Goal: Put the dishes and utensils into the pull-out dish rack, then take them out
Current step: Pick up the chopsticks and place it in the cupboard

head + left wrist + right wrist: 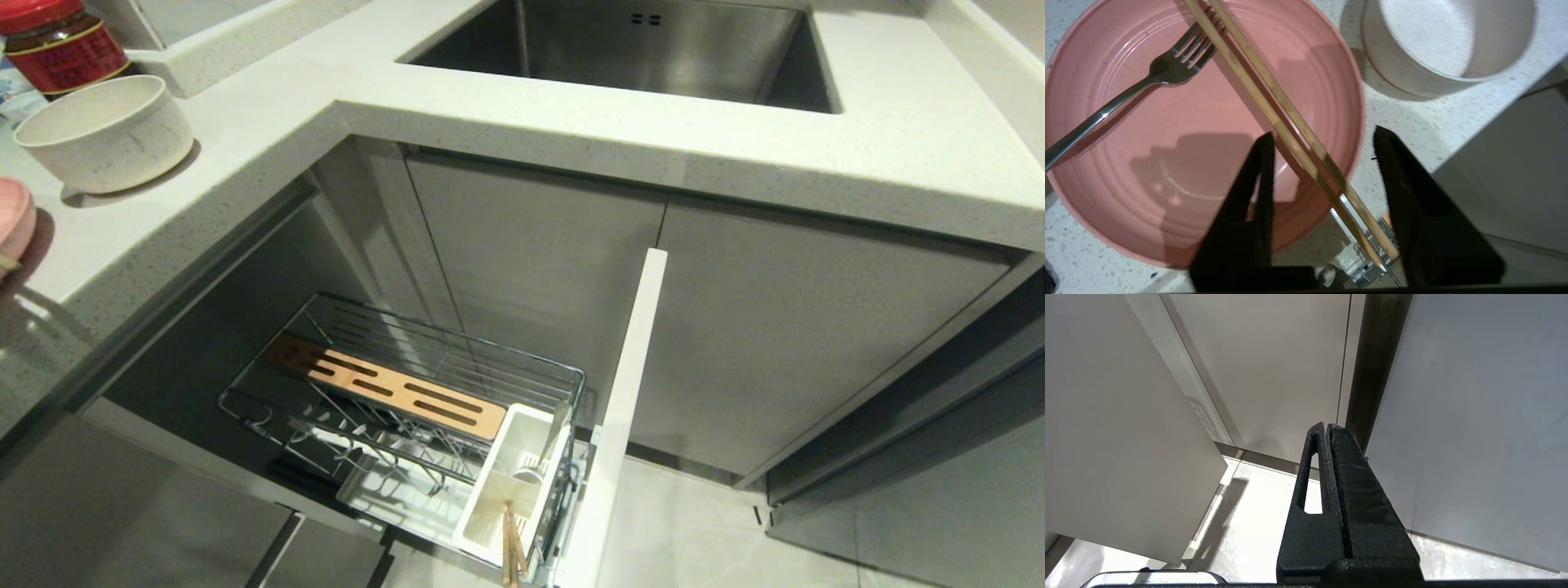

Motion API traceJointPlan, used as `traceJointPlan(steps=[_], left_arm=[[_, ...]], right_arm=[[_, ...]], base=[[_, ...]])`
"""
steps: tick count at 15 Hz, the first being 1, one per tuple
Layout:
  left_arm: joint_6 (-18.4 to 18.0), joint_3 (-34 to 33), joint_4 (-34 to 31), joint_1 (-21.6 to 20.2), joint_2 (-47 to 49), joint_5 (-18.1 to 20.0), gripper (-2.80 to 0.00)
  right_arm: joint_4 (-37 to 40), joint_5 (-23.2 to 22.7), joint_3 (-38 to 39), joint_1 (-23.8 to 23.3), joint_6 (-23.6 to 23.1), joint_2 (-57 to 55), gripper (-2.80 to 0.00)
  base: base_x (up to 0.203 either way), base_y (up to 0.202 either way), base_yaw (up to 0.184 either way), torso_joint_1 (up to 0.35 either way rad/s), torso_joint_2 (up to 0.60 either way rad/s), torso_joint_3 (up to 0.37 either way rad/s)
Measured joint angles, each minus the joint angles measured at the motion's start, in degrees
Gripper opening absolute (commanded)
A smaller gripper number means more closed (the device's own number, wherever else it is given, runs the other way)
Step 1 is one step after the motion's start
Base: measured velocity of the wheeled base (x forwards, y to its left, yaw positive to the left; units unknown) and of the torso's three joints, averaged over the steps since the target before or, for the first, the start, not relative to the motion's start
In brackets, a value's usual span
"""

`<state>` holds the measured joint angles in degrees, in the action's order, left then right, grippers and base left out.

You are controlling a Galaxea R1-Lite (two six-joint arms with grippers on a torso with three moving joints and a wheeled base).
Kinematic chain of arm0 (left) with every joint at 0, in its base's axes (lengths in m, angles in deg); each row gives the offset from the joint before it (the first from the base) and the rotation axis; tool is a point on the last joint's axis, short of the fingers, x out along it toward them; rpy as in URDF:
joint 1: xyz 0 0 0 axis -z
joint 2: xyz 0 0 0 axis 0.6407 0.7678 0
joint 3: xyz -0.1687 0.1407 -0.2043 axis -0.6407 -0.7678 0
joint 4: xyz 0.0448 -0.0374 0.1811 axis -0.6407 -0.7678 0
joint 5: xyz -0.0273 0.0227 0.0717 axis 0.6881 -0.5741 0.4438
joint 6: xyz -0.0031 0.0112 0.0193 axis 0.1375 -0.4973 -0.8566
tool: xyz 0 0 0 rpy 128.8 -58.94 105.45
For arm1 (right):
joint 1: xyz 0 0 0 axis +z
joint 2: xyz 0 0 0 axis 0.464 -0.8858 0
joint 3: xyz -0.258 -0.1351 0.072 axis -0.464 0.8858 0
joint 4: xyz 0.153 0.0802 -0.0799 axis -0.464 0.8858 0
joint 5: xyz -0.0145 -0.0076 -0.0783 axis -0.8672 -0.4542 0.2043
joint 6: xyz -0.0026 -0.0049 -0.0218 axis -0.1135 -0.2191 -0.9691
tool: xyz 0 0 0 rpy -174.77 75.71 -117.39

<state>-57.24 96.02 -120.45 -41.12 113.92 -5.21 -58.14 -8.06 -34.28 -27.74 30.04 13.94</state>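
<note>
The countertop [1404, 122] lies under the left gripper [1323, 136], and its front edge runs close past the fingertip on the bowl's side, with a drop to the cabinet below. The pull-out dish rack [424, 392] stands drawn out beneath that edge, its wire basket bare of dishes; its white utensil holder [506, 482] holds one pair of chopsticks [513, 551] leaning out of the near compartment.

The left gripper hovers with fingers spread, pinching nothing, over the near rim of the pink plate [1167, 163]. One fingertip [1265, 143] stands over the plate, the other [1384, 139] over bare counter just beyond its rim. A second pair of chopsticks [1274, 110] crosses the plate and passes between the fingers, its ends overhanging the counter edge. The fork [1126, 96] rests in the plate beyond the plate-side finger, tines beneath the chopsticks. The off-white bowl [1433, 57], empty, stands ahead of the counter-side finger, near the plate.

The right gripper [1327, 428] is parked low between cabinet fronts, fingers pressed together.
</note>
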Motion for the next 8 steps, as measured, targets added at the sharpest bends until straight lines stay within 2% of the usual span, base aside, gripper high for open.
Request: traceJointPlan(steps=[8], left_arm=[[-0.19, -0.23, 0.0, -4.82, 5.12, -0.13, 0.0]], right_arm=[[0.0, 0.0, 0.0, 0.0, -0.01, 0.0, -2.8]], base=[[0.0, 0.0, 0.0, 0.0, 0.0, 0.0]])
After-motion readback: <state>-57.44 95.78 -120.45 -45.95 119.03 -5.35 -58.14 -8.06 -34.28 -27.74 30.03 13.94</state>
